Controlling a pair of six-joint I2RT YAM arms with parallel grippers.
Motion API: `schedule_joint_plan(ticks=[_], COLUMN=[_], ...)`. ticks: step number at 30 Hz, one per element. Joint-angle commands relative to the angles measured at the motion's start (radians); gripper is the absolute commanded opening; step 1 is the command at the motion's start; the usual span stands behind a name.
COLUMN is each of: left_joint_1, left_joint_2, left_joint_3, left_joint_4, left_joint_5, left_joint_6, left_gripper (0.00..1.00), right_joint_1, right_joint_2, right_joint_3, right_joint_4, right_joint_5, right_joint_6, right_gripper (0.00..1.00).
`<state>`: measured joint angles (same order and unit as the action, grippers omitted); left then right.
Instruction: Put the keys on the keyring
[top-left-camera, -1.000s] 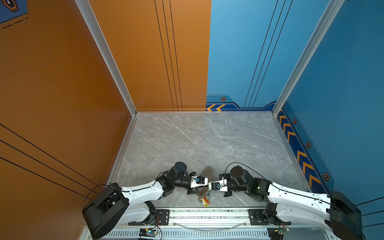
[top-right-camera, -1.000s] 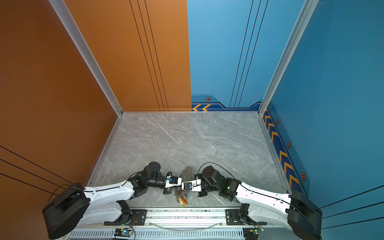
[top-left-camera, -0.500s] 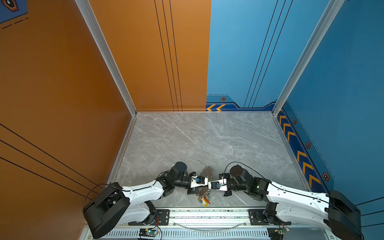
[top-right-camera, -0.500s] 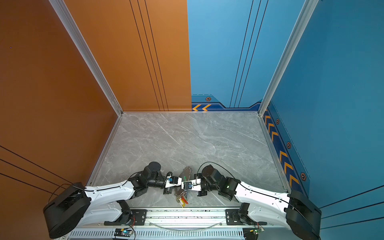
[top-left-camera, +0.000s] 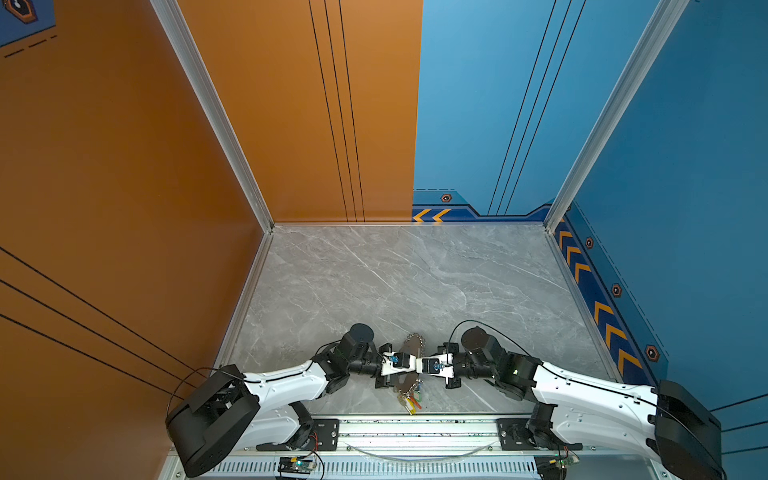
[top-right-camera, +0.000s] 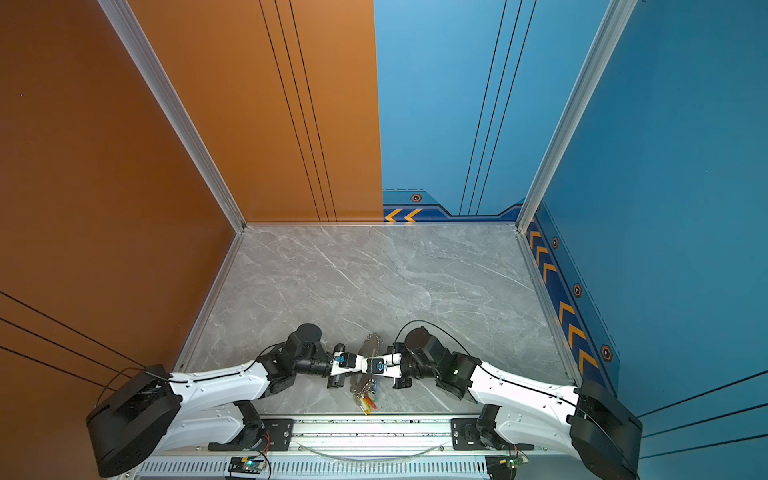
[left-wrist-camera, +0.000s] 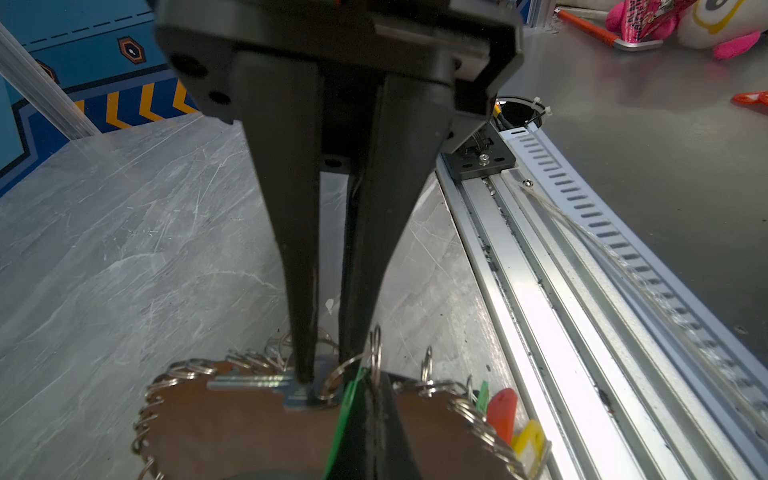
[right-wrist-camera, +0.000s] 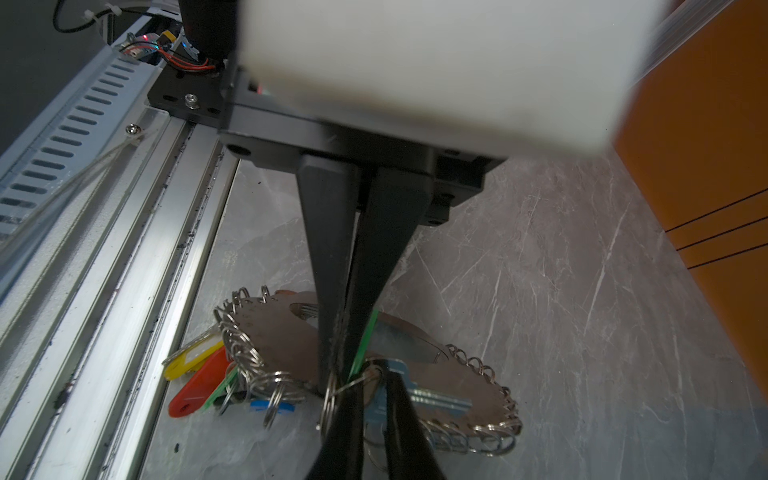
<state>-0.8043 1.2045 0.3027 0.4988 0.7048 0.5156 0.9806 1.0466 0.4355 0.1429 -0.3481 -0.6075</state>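
Down at the near edge of the grey worktop (top-left-camera: 374, 282), in both top views, the left arm (top-left-camera: 286, 380) and the right arm (top-left-camera: 582, 390) meet end to end over the keyring (top-left-camera: 415, 345) (top-right-camera: 372, 345). The keyring is held up, tilted, near the front rail (top-left-camera: 415, 428). A bunch of keys (top-left-camera: 411, 402) (top-right-camera: 365, 402) with red, yellow and green tags pokes out at its near end.

From the left wrist, the right fingers (left-wrist-camera: 291, 249) sit close together, with only a narrow slit between the tips. They come down on the tan keyring (left-wrist-camera: 232, 424) at the head of a silver key (left-wrist-camera: 249, 381) and a small ring (left-wrist-camera: 332, 380); which of the two they pinch I cannot tell. A green tag (left-wrist-camera: 347, 411) stands on edge against the left fingers (left-wrist-camera: 386, 428) opposite.

From the right wrist, the left fingers (right-wrist-camera: 328, 270) are almost together, their tips beside the small ring (right-wrist-camera: 332, 399). The green tag (right-wrist-camera: 365, 336) runs along the outside of one finger, not between them, and I cannot tell whether they grip anything. The silver key (right-wrist-camera: 436, 399) lies flat on the keyring (right-wrist-camera: 274, 336), its bluish head between the right fingers (right-wrist-camera: 403, 428). The bunched keys (right-wrist-camera: 195, 390) hang from the keyring's edge.
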Motion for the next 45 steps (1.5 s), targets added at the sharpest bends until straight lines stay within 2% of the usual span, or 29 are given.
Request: schedule_joint_plan(ticks=[1, 7, 11, 18, 22, 31, 45], left_joint_1=[-0.004, -0.004, -0.001, 0.009, 0.022, 0.028, 0.03], left_joint_2=[-0.013, -0.025, -0.034, -0.023, -0.009, 0.0, 0.003], left_joint_3=[0.018, 0.014, -0.008, -0.017, -0.037, -0.046, -0.045], left_joint_4=[0.038, 0.044, 0.109, 0.164, 0.24, 0.273, 0.277], left_joint_5=[0.012, -0.006, -0.038, -0.076, -0.102, -0.113, -0.125], left_joint_6=[0.009, 0.006, -0.018, -0.045, -0.076, -0.086, -0.089], left_gripper=[0.0, 0.0, 0.0, 0.0, 0.0, 0.0, 0.0], right_joint_1=[-0.002, -0.001, 0.003, -0.002, -0.022, -0.054, -0.063], right_joint_2=[0.008, 0.036, 0.052, 0.041, 0.013, -0.014, -0.023], right_joint_3=[0.025, 0.034, 0.046, 0.06, 0.058, 0.087, 0.092], right_joint_4=[0.003, 0.017, 0.035, 0.022, 0.008, -0.048, -0.064], right_joint_5=[-0.039, -0.003, 0.064, 0.104, 0.11, 0.135, 0.143], right_joint_6=[0.016, 0.027, 0.04, 0.049, 0.065, 0.084, 0.094], right_gripper=[0.15, 0.16, 0.19, 0.22, 0.26, 0.3, 0.31])
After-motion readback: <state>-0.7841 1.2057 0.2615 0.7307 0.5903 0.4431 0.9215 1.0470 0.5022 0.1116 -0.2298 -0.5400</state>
